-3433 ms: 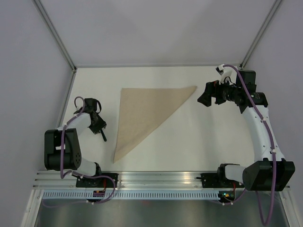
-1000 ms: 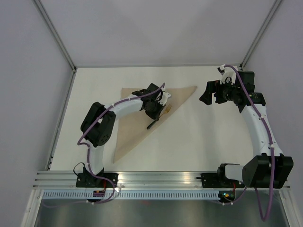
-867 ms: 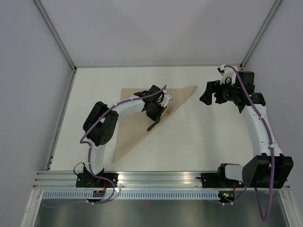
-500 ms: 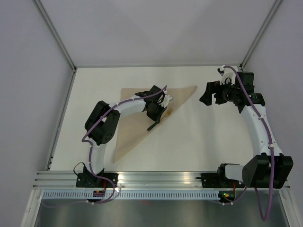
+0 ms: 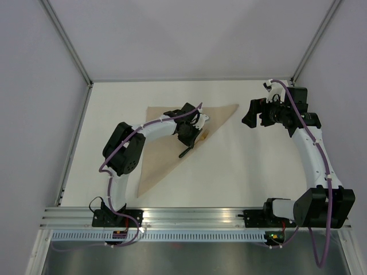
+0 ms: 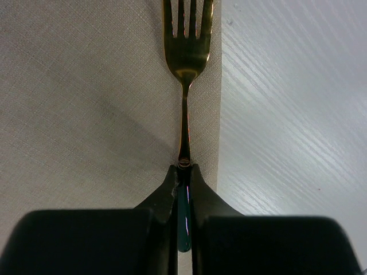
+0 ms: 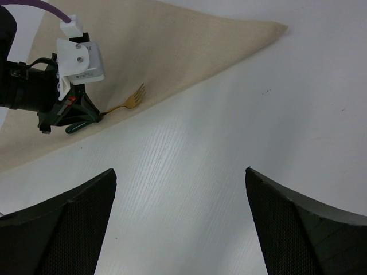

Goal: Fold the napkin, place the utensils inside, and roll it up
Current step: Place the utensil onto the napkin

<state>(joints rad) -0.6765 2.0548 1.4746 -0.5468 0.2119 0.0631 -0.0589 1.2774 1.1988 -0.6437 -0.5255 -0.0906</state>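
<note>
- Holding the fork by its handle, my left gripper stays clenched; it has carried the fork onto the napkin.
- The fork sits just inside the napkin's long edge; I judge release comes next.
- My right gripper hangs released, well apart.

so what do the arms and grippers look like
White curved links and black joint blocks on the left arm and right arm, with purple cables running along both. The left gripper and right gripper are black; the right's fingers show a mesh texture.
</note>
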